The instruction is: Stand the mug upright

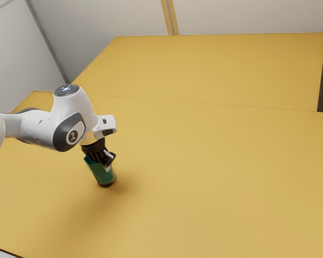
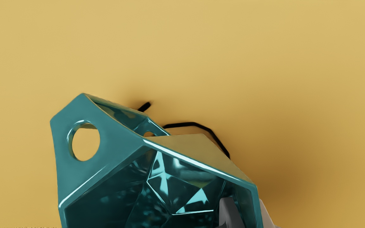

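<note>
- Caught in the pincer [image 1: 106, 157] by the wall near its rim, with one finger [image 2: 229, 212] inside and the other [image 2: 265, 214] outside.
- Pictured at the bench [image 1: 215, 172]: a teal, faceted mug [image 1: 100, 171], mouth up but tilted, leaning toward the exterior view's left.
- Seen low over the bench, with dark base [image 1: 105, 185] down; impossible to tell whether touching.
- Visible beside the mouth: a round hole through flat teal surface [image 2: 116, 139].

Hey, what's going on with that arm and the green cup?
A robot arm has a teal mug pinched by its wall, one finger of its gripper inside and the other outside. The mug is tilted above the yellow table, not yet upright; the job is to stand it up.
</note>
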`<state>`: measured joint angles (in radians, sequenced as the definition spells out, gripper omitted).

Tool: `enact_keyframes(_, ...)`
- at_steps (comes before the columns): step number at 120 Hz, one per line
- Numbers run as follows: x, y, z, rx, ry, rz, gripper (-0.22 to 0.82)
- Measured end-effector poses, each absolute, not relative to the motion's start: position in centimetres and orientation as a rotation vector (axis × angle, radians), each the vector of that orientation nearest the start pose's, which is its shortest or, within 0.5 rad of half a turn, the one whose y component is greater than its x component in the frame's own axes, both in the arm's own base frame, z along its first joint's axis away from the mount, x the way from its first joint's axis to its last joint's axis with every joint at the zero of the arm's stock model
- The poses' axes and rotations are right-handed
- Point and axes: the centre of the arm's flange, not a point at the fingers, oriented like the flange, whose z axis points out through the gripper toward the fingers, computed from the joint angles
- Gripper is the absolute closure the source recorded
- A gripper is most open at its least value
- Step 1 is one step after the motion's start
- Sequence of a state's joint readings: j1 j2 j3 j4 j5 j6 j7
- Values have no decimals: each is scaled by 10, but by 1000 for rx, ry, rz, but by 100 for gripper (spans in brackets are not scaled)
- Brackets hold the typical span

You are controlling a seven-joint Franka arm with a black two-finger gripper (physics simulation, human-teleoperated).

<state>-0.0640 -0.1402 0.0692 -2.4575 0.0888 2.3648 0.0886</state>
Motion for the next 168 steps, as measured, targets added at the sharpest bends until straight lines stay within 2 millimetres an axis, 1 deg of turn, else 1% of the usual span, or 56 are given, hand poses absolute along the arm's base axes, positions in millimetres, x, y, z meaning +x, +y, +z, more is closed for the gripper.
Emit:
enact_keyframes(39,468,2,354,-3086,104,-66,77)
enact_keyframes(59,468,2,353,-3097,69,-60,67)
enact_keyframes(72,468,1,353,-3111,38,-57,55)
enact_keyframes(83,473,-2,363,-3130,10,-72,44)
enact_keyframes(94,478,-7,376,-3147,-6,-85,37)
enact_keyframes(100,482,-12,389,-3153,-2,-106,34)
enact_keyframes(108,495,-23,419,-3161,18,-156,31)
enact_keyframes(116,514,-34,458,-3166,42,-210,28)
enact_keyframes(123,533,-39,487,-3167,51,-240,23)
enact_keyframes(131,564,-40,524,-3165,61,-267,17)
enact_keyframes(134,572,-40,536,-3163,65,-275,15)
enact_keyframes(139,578,-39,554,-3161,76,-282,12)
enact_keyframes(146,581,-36,571,-3157,100,-281,9)
enact_keyframes(153,580,-34,584,-3153,127,-274,7)
enact_keyframes(168,574,-28,599,-3145,176,-236,4)
